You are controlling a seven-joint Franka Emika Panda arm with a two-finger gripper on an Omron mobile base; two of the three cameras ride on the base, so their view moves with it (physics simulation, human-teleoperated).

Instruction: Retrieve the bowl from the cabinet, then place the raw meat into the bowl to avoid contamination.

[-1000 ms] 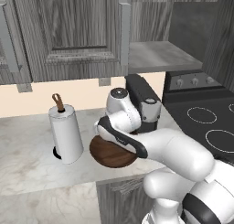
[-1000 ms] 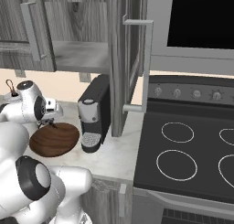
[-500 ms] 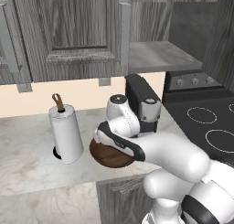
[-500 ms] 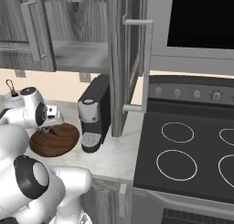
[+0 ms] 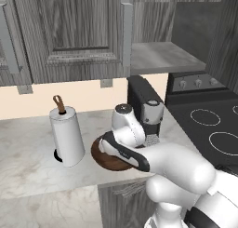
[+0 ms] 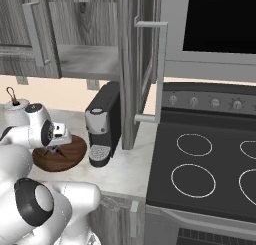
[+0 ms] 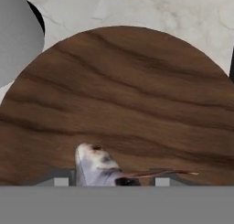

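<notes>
I see the wooden bowl (image 6: 59, 154) sitting on the marble counter (image 5: 28, 162), between the paper-towel roll (image 5: 68, 136) and the coffee machine (image 6: 103, 124). My gripper (image 6: 53, 150) hangs low over the bowl with its jaws clamped on the raw meat (image 7: 98, 168), which sits just above the bowl's inside. Above, the cabinet (image 6: 90, 59) stands open, its shelf bare.
</notes>
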